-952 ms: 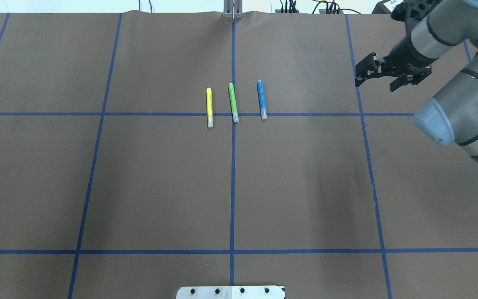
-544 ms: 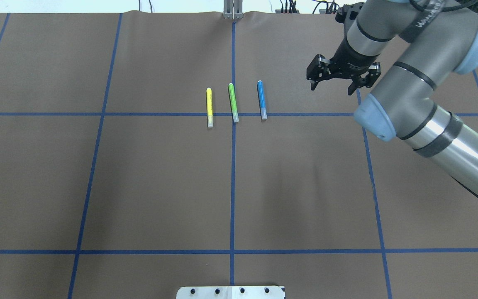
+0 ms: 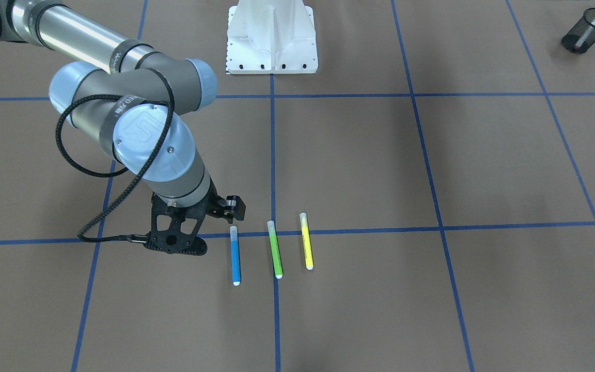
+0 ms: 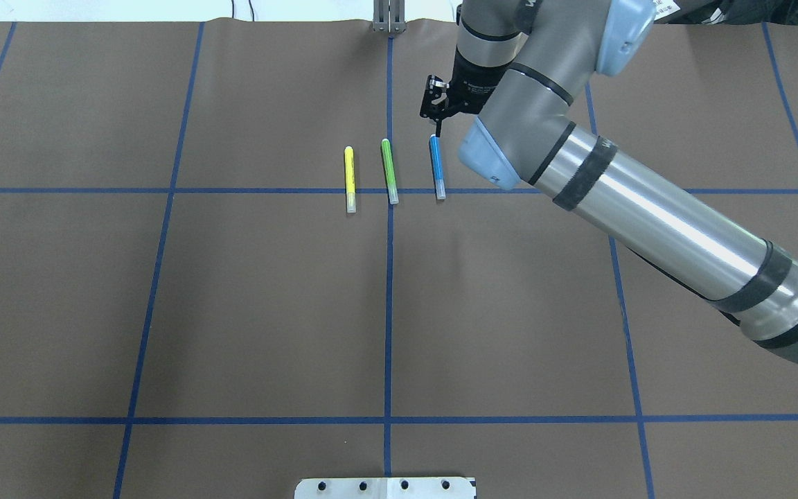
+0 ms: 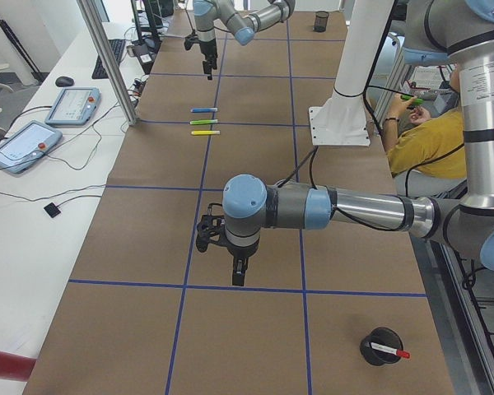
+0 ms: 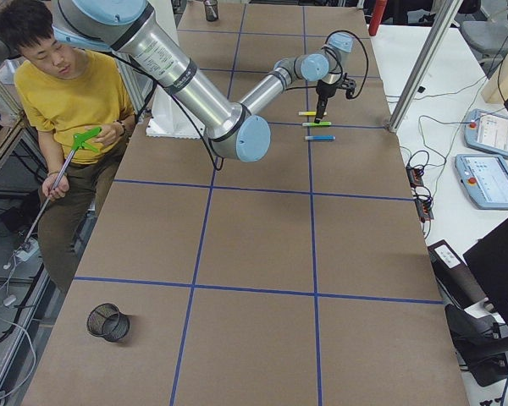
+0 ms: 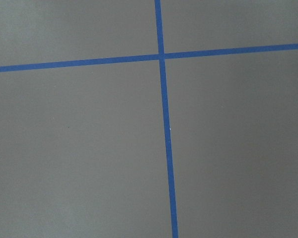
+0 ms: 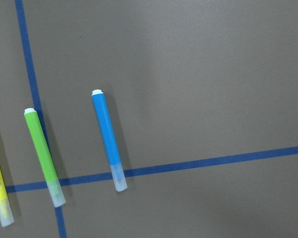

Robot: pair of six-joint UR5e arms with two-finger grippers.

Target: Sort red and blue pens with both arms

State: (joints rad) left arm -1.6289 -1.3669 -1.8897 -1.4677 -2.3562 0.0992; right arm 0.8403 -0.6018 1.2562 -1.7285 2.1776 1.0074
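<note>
The blue pen (image 4: 436,166) lies on the brown table with its clear cap toward me, also visible as the blue pen (image 3: 235,256) and blue pen (image 8: 108,136). My right gripper (image 3: 208,230) hovers open and empty, close beside the pen on its right. The red pen (image 3: 594,20) stands in a black mesh cup (image 3: 584,36) at the table's left end. My left gripper (image 5: 235,262) hangs over bare table near that end. It shows only in the exterior left view, so I cannot tell its state.
A green marker (image 4: 389,170) and a yellow marker (image 4: 349,178) lie parallel, left of the blue pen. The white pedestal base (image 3: 271,41) sits at mid table edge. A second cup (image 5: 321,20) stands at the far right end. A seated person (image 6: 68,101) holds a green grabber.
My right arm has swung left from the table's right edge, and its open gripper now sits next to the blue pen. The pens have not moved.
</note>
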